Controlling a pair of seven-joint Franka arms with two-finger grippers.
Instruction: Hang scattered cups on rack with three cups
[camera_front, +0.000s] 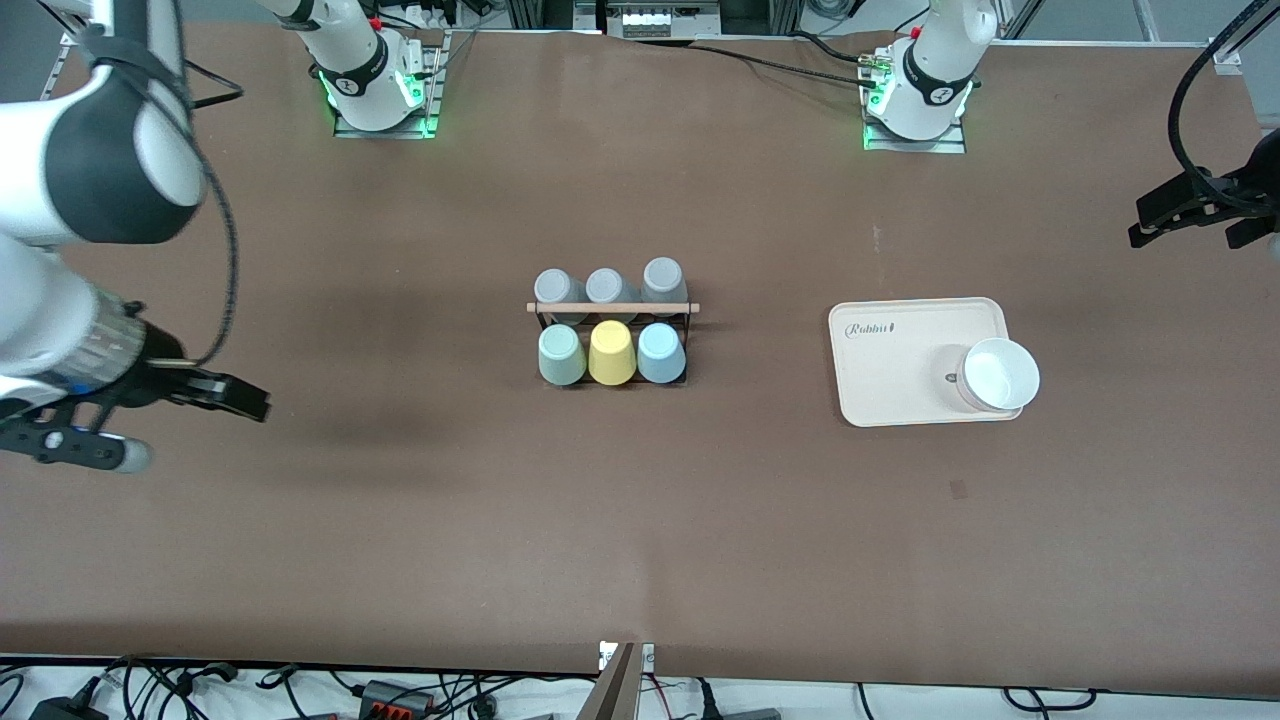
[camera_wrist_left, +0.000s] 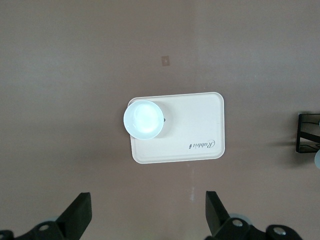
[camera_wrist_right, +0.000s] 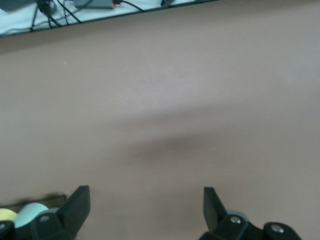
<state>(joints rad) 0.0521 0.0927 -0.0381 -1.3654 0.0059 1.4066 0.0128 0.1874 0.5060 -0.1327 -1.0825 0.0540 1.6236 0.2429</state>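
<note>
Mint cup (camera_front: 561, 355) racked (camera_front: 612, 308) — front and right wrist views only

A matte brown worktop (camera_front: 640, 520) fills nearly the whole scene, evenly lit with soft shadows. Black cables (camera_front: 300, 690) trail along its near edge over what may be a pale floor, though little shows.

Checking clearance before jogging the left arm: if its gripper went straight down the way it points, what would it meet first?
Probably bare table: the open left gripper looks down just beside the tray holding the white cup, though depth is unclear.
</note>
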